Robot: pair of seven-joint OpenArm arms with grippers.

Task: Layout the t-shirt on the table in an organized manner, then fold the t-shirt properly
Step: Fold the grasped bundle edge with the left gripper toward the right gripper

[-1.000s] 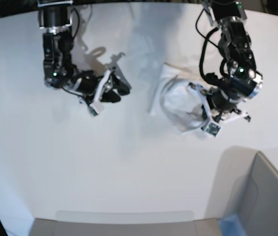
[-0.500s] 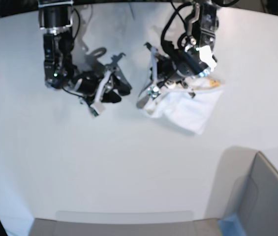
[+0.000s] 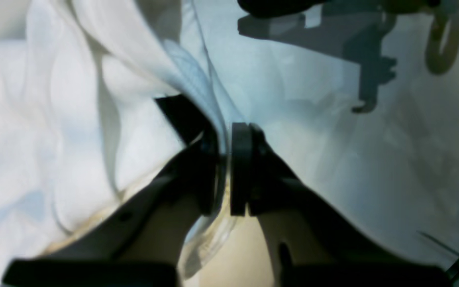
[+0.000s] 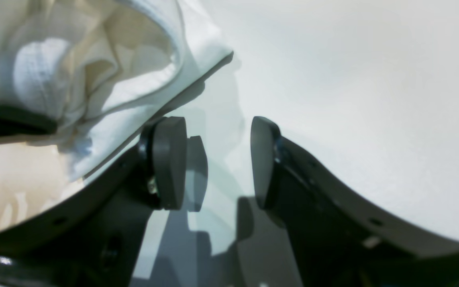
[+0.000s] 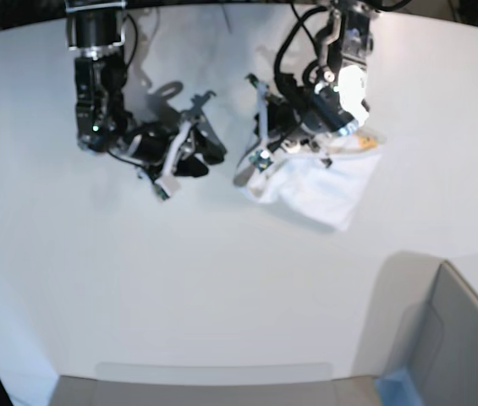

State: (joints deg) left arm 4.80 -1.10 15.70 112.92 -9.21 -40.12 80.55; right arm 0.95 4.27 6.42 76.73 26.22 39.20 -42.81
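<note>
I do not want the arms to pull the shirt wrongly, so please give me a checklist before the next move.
1. T-shirt spread flat: not ok, it is bunched in a heap.
2. Cloth between the left gripper's jaws: ok, a fold runs between them.
3. Right gripper open and empty: ok, it hangs beside the shirt.
4. Shirt on the table, apart from the grey box: ok.
5. Where collar and sleeves are: cannot tell.

One t-shirt (image 5: 323,182), one table (image 5: 179,279), two grippers, one grey box (image 5: 454,347)
</note>
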